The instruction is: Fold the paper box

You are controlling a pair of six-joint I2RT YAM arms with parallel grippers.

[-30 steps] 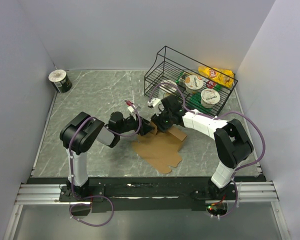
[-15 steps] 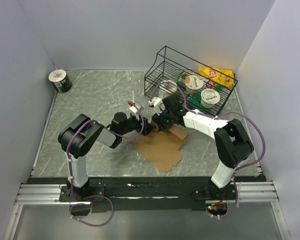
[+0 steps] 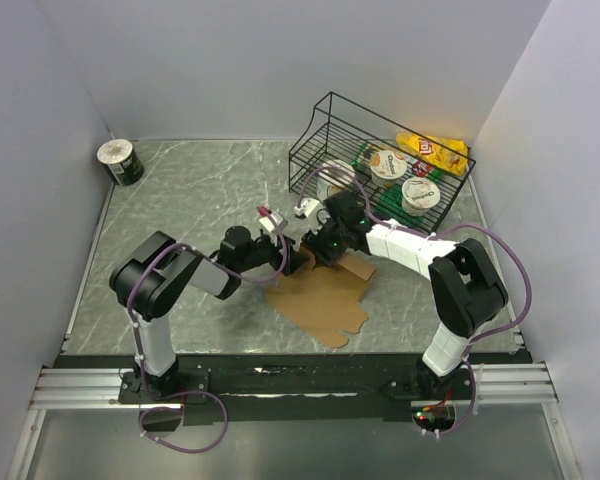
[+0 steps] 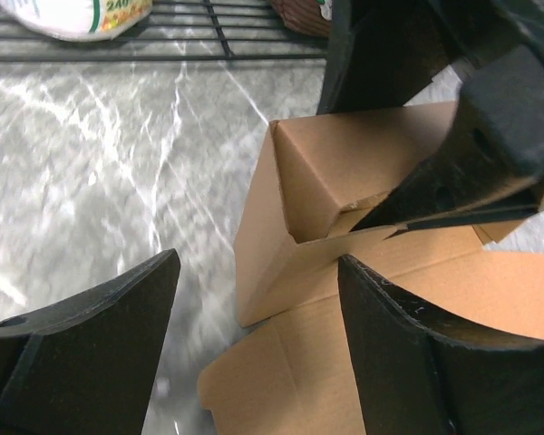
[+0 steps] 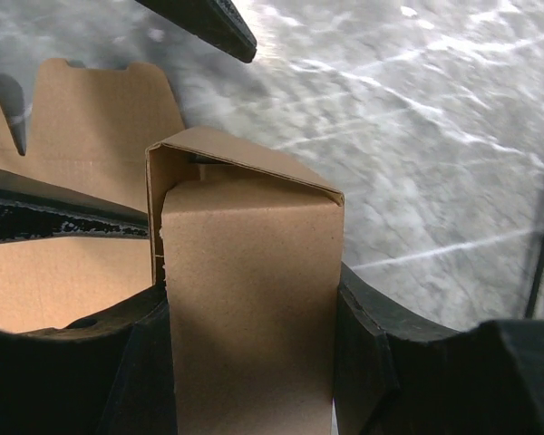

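Now, with the paper box (image 3: 322,300) half folded at the middle of the table (image 3: 180,195) and your right hand (image 5: 249,313) clamped on its raised side wall, bring the wide-open, empty left hand (image 4: 254,313) around the near corner and press gently.

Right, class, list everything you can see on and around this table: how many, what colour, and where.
paper box: one, brown, mid-table, partly folded with one wall raised
wire basket: one, black, far right
lidded cups: at least two, white, in the basket
crisp bag: one, yellow, basket's far end
green packet: one, in the basket, partly hidden
can: one, dark with a white top, far left corner
table: one, grey marbled
left tool: one, black, open, facing the box's raised corner
right tool: one, black, shut on the raised wall
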